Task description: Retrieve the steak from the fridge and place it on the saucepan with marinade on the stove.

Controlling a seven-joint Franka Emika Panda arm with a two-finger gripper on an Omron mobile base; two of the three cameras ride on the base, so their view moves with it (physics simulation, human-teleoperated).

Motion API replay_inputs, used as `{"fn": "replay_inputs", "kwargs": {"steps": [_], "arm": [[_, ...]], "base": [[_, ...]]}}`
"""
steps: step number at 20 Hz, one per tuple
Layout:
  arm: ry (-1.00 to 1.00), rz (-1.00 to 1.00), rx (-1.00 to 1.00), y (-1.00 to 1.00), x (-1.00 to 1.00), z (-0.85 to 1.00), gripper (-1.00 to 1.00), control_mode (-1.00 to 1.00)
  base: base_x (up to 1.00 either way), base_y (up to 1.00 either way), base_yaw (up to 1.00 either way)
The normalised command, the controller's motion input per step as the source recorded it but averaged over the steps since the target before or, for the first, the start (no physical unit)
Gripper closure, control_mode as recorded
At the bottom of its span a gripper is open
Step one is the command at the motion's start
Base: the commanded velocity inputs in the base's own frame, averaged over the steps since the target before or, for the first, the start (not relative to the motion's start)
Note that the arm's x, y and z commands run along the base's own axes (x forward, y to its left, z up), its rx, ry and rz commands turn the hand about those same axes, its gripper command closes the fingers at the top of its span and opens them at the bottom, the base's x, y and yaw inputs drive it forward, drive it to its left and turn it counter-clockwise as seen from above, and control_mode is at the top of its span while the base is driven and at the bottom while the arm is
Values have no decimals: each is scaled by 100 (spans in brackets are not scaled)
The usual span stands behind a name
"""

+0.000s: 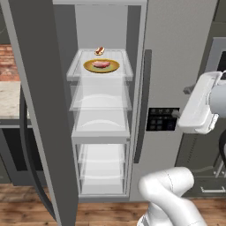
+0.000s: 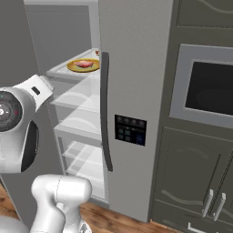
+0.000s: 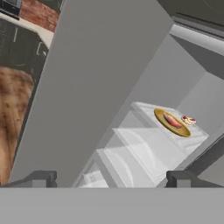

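Observation:
The fridge (image 1: 176, 48) stands with its left door (image 3: 96, 78) swung open and its right door (image 2: 136, 54) closed. On the top glass shelf the steak (image 1: 101, 64) lies on a round yellow plate (image 1: 114, 67); from the other side the steak (image 2: 84, 64) sits at the shelf's front. In the hand view the steak (image 3: 172, 121) is far ahead to the right. My gripper (image 3: 111, 180) is open, its fingertips (image 3: 43, 178) wide apart with nothing between them, well short of the shelves. The saucepan, marinade and stove are out of view.
A tiny red-and-white item (image 1: 99, 50) lies behind the plate. Lower glass shelves (image 1: 101, 128) are bare. A dark dispenser panel (image 2: 130, 129) and long handle (image 2: 105, 113) are on the closed door. A built-in oven (image 2: 209, 86) and cabinets (image 2: 195, 182) stand to the right.

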Motion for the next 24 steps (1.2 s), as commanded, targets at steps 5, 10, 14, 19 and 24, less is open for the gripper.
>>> {"fn": "replay_inputs", "kwargs": {"steps": [5,10,14,19,24], "arm": [[-8,0,0,0,0,-8,-100,-100],[-1,0,0,0,-3,-18,-100,-100],[0,2,0,0,-18,-20,-100,-100],[0,4,0,6,-14,-19,-100,-100],[0,1,0,0,-3,0,-100,-100]], "base": [[0,0,0],[0,0,0],[0,0,0],[0,0,0],[0,0,0]]}}
